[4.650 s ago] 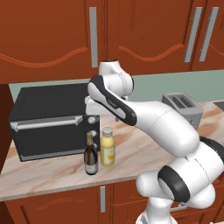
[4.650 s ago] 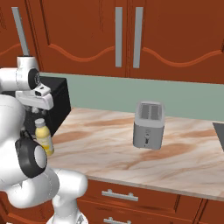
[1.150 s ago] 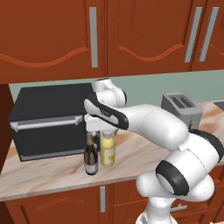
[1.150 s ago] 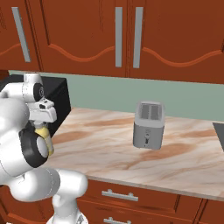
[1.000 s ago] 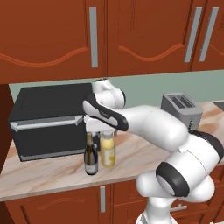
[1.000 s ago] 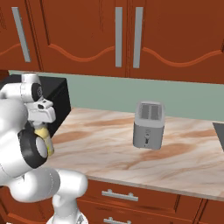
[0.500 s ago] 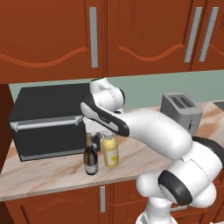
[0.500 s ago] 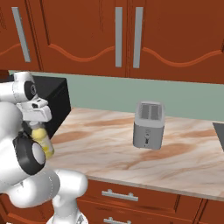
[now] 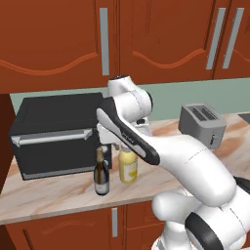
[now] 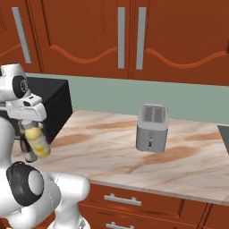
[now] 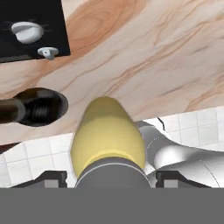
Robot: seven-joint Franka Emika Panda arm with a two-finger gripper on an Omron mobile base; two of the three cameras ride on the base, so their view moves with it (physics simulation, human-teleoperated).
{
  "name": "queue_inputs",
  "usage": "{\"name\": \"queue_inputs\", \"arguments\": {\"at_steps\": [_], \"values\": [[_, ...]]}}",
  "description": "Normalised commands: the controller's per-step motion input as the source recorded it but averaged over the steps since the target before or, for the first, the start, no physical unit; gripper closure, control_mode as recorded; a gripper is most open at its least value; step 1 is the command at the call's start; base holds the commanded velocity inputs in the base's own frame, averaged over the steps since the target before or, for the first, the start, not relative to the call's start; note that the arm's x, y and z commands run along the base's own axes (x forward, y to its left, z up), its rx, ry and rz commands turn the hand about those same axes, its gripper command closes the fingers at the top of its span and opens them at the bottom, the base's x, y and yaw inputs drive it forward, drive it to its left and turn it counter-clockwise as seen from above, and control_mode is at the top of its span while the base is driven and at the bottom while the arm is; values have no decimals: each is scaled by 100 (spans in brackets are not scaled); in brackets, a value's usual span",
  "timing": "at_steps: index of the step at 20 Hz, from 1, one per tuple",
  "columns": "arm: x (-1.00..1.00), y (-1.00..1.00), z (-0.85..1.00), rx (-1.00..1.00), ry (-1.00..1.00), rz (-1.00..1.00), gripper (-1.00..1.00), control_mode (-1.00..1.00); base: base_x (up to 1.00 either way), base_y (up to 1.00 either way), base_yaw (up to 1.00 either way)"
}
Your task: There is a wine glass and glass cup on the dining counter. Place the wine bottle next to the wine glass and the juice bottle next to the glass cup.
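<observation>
The jaws are gripping the juice bottle (image 9: 128, 166) at its capped top, the yellow body hanging between them. It is held just off the counter, just right of the wine bottle (image 9: 101, 173), near the counter (image 9: 58, 191) front edge, before the black microwave (image 9: 53, 134).

The tabletop (image 9: 58, 193) is polished veined marble. The wine bottle (image 9: 101, 172) is dark glossy glass, the juice bottle (image 9: 128, 165) smooth yellow plastic. The toaster (image 10: 152, 121) looks brushed metal, the microwave (image 9: 53, 132) matt black, the cabinets (image 10: 179, 38) glossy red-brown wood.
</observation>
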Motion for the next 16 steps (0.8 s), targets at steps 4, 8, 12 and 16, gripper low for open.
{"name": "queue_inputs", "arguments": {"at_steps": [4,8,12,16], "values": [[-51,-26,36,10,-4,0,100,-100,0,0,0],[-47,-29,32,15,0,0,100,-100,0,0,0],[-43,-28,24,17,0,0,100,-100,0,0,0],[-30,-26,24,12,3,0,100,-100,0,0,0]]}}
